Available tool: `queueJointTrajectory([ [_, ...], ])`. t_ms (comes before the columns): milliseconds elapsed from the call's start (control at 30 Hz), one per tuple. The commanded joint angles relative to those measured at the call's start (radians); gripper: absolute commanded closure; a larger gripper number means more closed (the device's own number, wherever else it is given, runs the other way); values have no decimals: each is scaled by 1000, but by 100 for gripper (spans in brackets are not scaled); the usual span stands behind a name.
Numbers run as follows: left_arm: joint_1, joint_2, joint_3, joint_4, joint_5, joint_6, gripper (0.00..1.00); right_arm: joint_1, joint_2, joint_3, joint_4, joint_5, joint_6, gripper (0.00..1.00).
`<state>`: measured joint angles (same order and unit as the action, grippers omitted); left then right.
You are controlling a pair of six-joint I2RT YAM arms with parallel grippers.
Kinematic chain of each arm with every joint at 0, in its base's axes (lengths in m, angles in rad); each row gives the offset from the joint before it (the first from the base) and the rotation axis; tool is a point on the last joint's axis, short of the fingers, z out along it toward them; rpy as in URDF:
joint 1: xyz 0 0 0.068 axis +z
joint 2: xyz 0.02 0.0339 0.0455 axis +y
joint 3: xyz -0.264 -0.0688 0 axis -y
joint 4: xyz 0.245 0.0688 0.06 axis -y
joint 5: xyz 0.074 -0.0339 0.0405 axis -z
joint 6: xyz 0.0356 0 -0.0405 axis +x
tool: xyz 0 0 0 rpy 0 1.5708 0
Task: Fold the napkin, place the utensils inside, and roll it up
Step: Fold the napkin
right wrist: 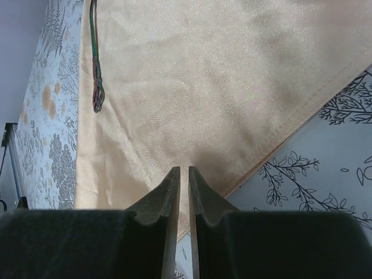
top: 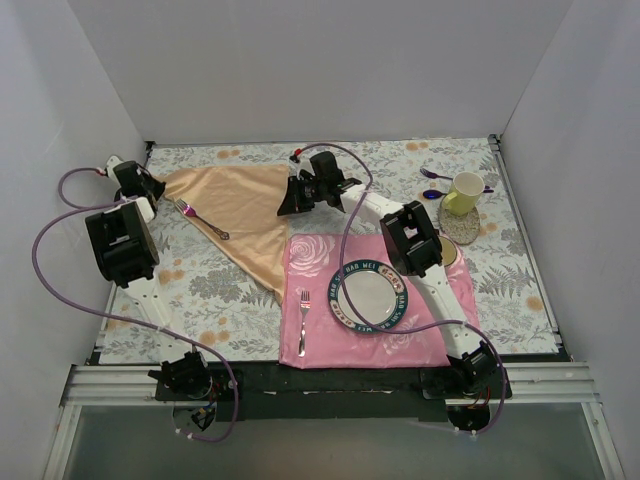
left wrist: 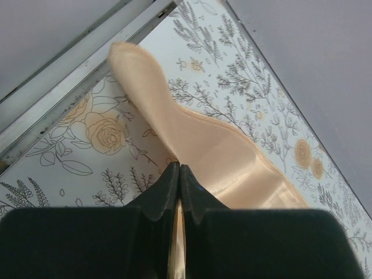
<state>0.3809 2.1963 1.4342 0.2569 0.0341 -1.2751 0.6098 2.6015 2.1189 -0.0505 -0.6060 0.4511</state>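
Note:
The peach-gold napkin (top: 245,215) lies as a triangle on the flowered cloth at the back left. A purplish fork (top: 201,219) lies on its left part. My left gripper (top: 150,186) is shut on the napkin's left corner. In the left wrist view the cloth (left wrist: 209,145) runs up and away from the closed left gripper (left wrist: 178,167). My right gripper (top: 296,203) is at the napkin's right edge. In the right wrist view the right gripper (right wrist: 180,168) is almost closed, just above the napkin (right wrist: 203,75) near its hem. The fork (right wrist: 95,64) shows at the upper left.
A pink rose placemat (top: 315,275) at the front centre holds a plate (top: 370,293) and a silver fork (top: 304,320). A yellow mug (top: 463,192), a round coaster (top: 460,226) and purple spoons (top: 435,175) stand at the back right. White walls close three sides.

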Motion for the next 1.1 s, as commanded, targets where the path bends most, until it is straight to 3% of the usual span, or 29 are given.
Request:
queueJointTrajectory([
  [0, -8, -128, -24, 30, -2, 66, 98, -2, -106, -22, 34, -28, 4, 82],
  [367, -36, -201, -75, 47, 67, 82, 96, -1, -139, -60, 31, -35, -3, 82],
  [1067, -157, -352, -258, -19, 44, 102, 89, -4, -245, -220, 84, -58, -8, 82],
])
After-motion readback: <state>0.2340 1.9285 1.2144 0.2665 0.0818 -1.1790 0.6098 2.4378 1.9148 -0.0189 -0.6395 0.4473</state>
